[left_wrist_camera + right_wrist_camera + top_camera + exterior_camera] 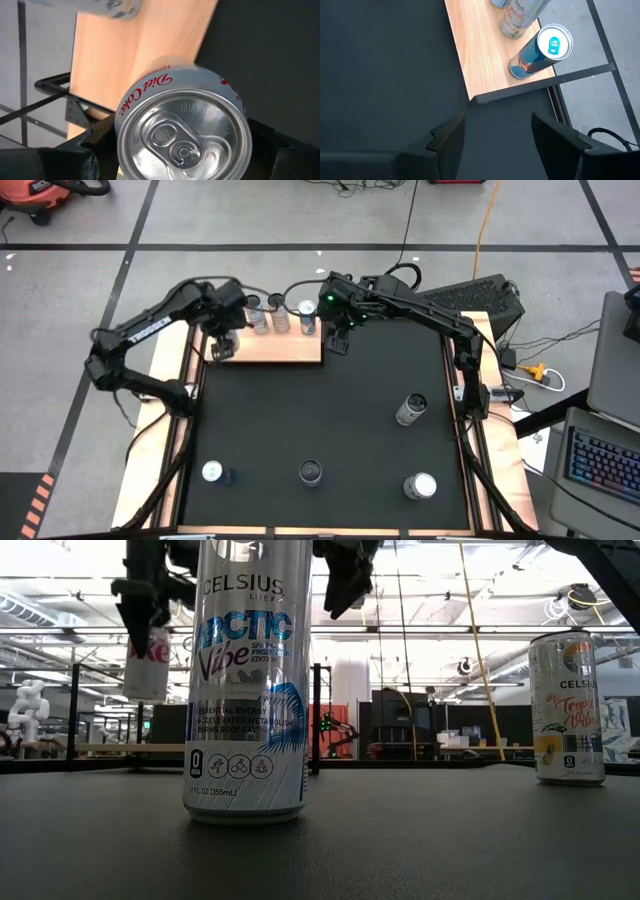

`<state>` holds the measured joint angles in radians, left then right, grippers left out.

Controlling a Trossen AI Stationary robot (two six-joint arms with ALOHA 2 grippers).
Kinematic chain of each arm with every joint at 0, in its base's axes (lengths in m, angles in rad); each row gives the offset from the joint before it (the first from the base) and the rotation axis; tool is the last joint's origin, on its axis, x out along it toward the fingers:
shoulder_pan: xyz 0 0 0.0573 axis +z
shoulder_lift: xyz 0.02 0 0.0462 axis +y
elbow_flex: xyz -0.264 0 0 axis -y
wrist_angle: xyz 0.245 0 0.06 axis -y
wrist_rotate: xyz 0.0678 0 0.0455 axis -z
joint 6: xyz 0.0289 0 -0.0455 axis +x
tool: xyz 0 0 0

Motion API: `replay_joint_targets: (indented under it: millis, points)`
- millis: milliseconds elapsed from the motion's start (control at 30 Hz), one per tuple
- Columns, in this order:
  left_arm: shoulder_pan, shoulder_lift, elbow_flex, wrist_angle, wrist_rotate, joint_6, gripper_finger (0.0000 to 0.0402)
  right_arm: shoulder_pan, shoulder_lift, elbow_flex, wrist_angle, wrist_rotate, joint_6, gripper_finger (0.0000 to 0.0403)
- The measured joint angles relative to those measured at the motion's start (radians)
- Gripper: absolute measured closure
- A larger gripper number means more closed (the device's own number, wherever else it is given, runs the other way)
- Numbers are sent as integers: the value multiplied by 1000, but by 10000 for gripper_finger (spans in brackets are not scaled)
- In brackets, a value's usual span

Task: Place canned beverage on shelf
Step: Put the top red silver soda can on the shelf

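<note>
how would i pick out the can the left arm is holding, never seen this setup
Find the flat light-wood shelf at the far edge of the black mat. The left gripper hangs over its left end, fingers clamped on a silver Diet Coke can with red lettering. Unlike the cans standing on the shelf, it is off the board, in the gripper.

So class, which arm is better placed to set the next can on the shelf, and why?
Left. The left gripper already grips the Diet Coke can above the shelf; the right gripper hangs open and empty.

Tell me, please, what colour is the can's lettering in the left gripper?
Red script on the silver Diet Coke can, clearest in the left wrist view.
</note>
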<state>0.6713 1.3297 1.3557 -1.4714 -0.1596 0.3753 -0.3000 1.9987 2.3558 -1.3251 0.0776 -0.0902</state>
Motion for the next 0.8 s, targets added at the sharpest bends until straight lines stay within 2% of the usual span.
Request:
replay_joint_targets:
  millis: [167, 533, 800]
  points:
    - [123, 56, 11, 19, 4, 92, 114, 0, 0, 0, -13, 0, 0, 190]
    - [345, 130, 12, 110, 114, 189, 114, 0, 0, 0, -11, 0, 0, 190]
    - [404, 218, 12, 172, 161, 167, 114, 0, 0, 0, -11, 0, 0, 190]
